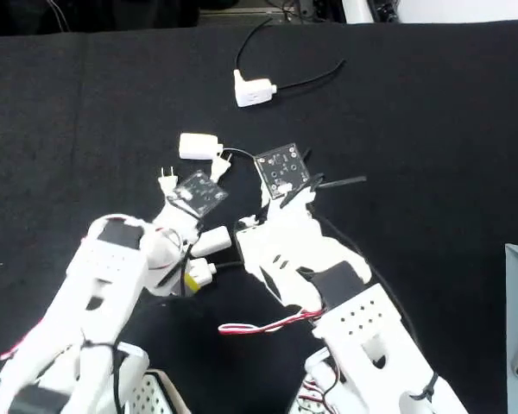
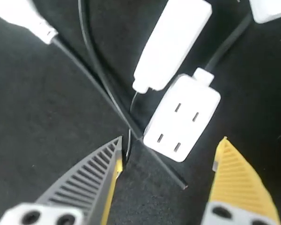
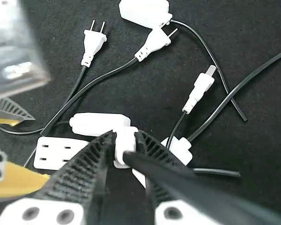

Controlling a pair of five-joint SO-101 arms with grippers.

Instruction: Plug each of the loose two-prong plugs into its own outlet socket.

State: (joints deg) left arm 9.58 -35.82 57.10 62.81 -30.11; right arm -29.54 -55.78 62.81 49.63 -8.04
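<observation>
Plugs [image 3: 93,42], white two-prong plastic, loose on black worktop [image 3: 262,140]. Right end effector [image 3: 124,140] clamped on white plug body [image 3: 124,152]; left end effector [image 2: 172,140] apart, straddling white outlet block [image 2: 182,122]. Risk: tangled black cords [image 3: 103,79] drag block, prongs miss slots.

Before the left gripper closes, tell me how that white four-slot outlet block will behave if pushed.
The outlet block looks like hard, flat plastic, so it should slide on the black cloth rather than roll or tip. Its black cord leaves one end, so a push may pivot it.
</observation>
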